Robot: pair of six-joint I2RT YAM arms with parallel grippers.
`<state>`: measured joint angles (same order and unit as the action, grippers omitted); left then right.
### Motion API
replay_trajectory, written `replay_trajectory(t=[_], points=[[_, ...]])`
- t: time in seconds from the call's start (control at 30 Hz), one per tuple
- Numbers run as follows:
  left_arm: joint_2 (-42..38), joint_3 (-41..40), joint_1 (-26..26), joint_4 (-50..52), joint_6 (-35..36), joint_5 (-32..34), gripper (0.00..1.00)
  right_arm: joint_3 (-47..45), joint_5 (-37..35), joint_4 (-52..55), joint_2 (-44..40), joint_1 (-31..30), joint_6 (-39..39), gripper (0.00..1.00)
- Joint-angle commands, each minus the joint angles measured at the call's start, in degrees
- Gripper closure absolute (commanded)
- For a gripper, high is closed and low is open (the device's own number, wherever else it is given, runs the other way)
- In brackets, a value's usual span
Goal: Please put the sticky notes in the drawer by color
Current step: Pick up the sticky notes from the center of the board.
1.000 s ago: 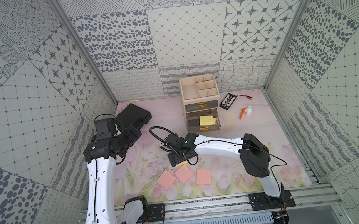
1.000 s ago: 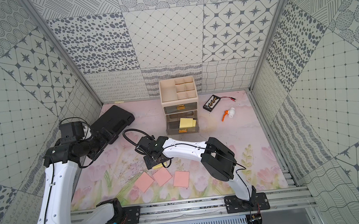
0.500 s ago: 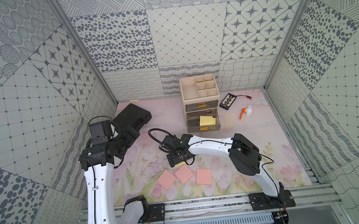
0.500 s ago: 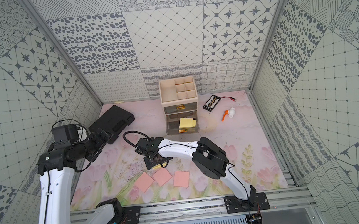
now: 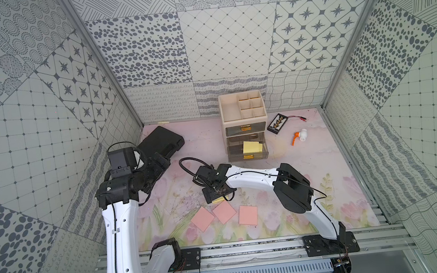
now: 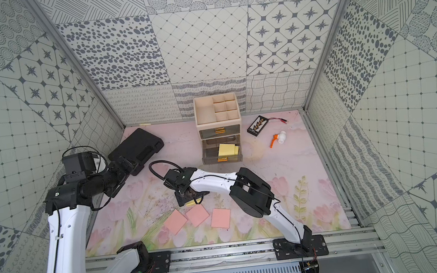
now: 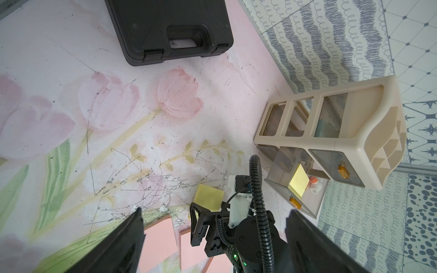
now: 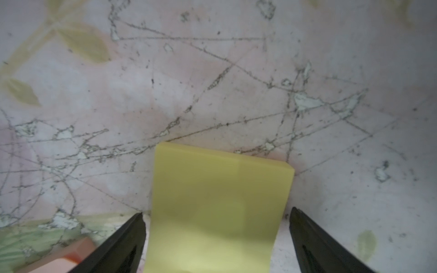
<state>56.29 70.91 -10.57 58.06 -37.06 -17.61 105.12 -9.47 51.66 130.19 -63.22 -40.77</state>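
A yellow sticky note pad (image 8: 220, 179) lies on the mat. My right gripper (image 8: 217, 211) is low over it and open, one finger on each side with a thin gap to the pad's edges. In both top views that gripper (image 5: 216, 196) hides most of the pad (image 6: 190, 202). Three pink sticky notes (image 5: 202, 218) (image 5: 224, 213) (image 5: 248, 215) lie just in front of it. The cream drawer chest (image 5: 243, 118) stands at the back, its middle drawer pulled out with yellow notes (image 5: 251, 147) inside. My left gripper (image 5: 162, 163) hangs open and empty near the left wall.
A flat black case (image 5: 161, 143) lies at the back left, just beyond my left gripper. Right of the chest are a small black tray with a red wire (image 5: 278, 122) and an orange-and-white plastic part (image 5: 300, 136). Patterned walls close in three sides.
My left gripper has hardly moved. The right arm's elbow has swung left while its gripper stayed over the yellow pad and sank slightly.
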Motion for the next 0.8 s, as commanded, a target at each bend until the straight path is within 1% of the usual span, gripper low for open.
replay_trajectory(t=[0.0, 0.3, 0.4, 0.47, 0.57, 0.77], points=[[-0.38, -0.06, -0.55, 0.24, 0.24, -1.09, 0.04, 1.23, -0.64, -0.09, 1.59, 0.29, -1.06, 0.01], [-0.27, -0.23, -0.54, 0.04, 0.23, -1.11, 0.04, 0.57, 0.48, -1.32, 2.79, 0.20, -1.68, 0.00], [-0.38, -0.51, -0.59, -0.05, 0.17, -1.16, 0.04, 0.10, 0.99, -1.91, 2.79, 0.12, -1.68, 0.06], [-0.29, -0.51, -0.59, -0.10, 0.15, -1.14, 0.04, -0.09, 0.94, -2.04, 2.48, -0.06, -1.68, 0.12], [-0.24, -0.43, -0.64, -0.14, 0.15, -1.22, 0.04, -0.11, 0.32, -1.83, 1.77, -0.23, -1.50, 0.15], [-0.32, -0.51, -0.68, -0.20, 0.21, -1.11, 0.04, 1.19, -0.83, 0.46, 0.72, -0.25, 0.00, 0.18]])
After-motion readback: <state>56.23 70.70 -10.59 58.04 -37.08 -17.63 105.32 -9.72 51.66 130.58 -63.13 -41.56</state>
